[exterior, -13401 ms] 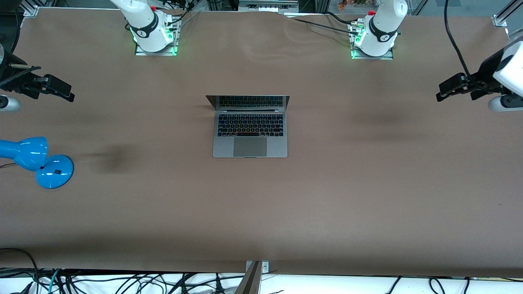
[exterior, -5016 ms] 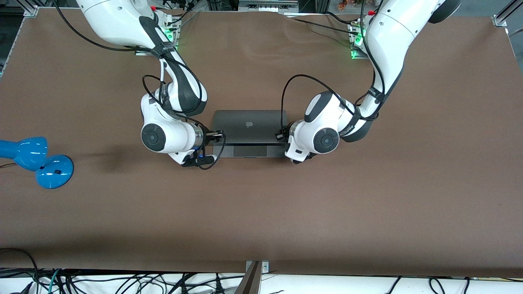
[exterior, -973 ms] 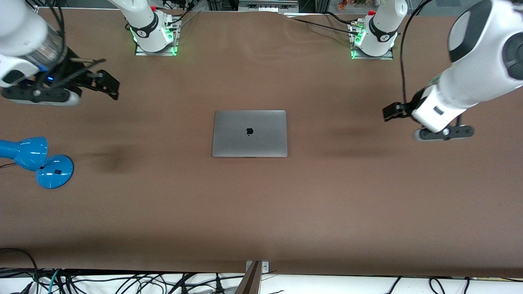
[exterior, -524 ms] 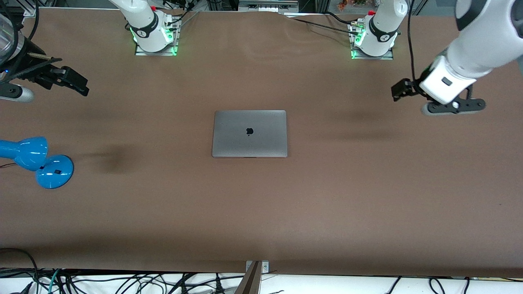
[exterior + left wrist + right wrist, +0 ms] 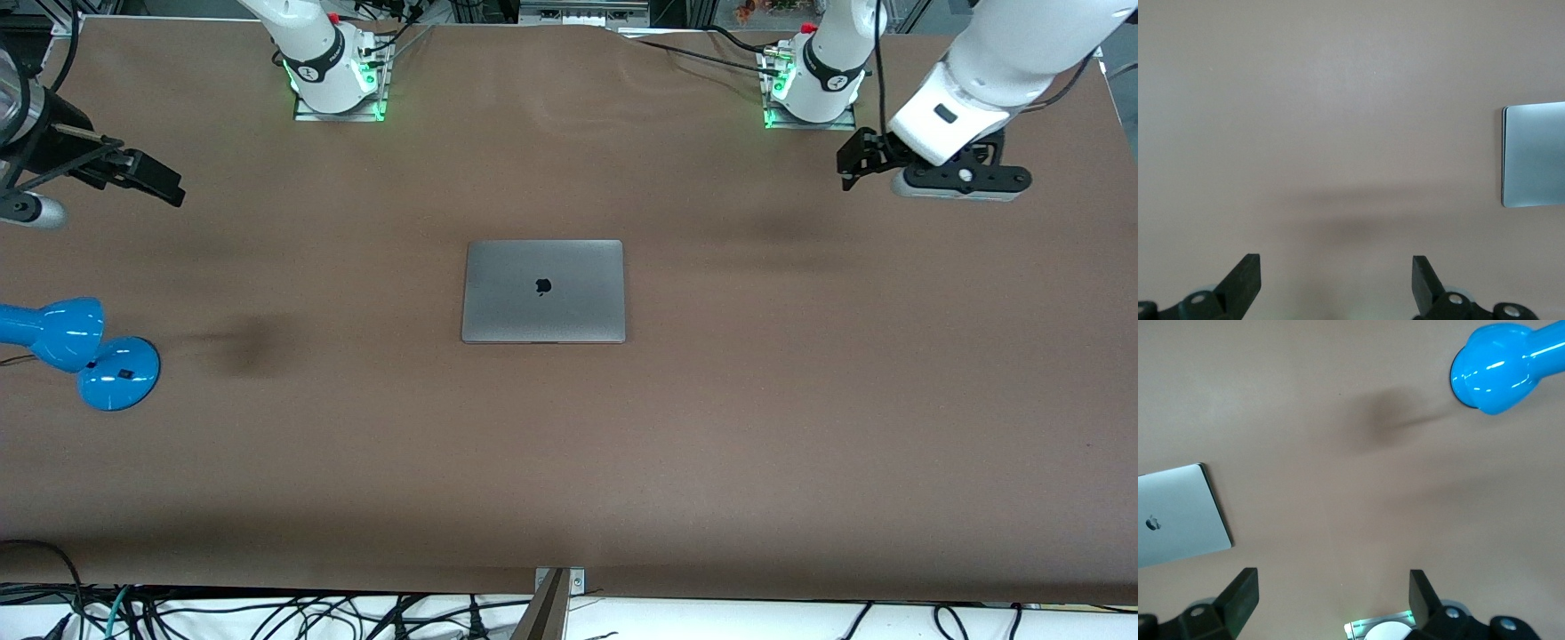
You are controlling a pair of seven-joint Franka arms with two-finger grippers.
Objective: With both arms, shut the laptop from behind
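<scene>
The laptop [image 5: 543, 291] lies shut and flat at the middle of the desk [image 5: 569, 462], a slim silver-grey metal slab with rounded corners and a dark apple logo centred on its smooth lid. The desk surface is a matte brown sheet, faintly rippled near the arm bases. The left gripper [image 5: 855, 160] hangs over the left arm's end of the desk, close to that arm's base; its black fingers [image 5: 1243, 283] stand wide apart and hold nothing, and the left wrist view shows one edge of the laptop lid [image 5: 1535, 155] well apart from them. The right gripper [image 5: 147, 180] hangs over the right arm's end of the desk, its fingers [image 5: 1239, 595] likewise spread wide and empty; the right wrist view shows a corner of the laptop [image 5: 1179, 515] well clear of them. A glossy blue desk lamp [image 5: 80, 348], with rounded head and round base, sits at the right arm's end of the desk, nearer the front camera than the laptop. Compared with half a second earlier, the laptop is unmoved and its lid remains down; the left gripper has drawn closer to its base, and the right gripper has shifted only slightly.
</scene>
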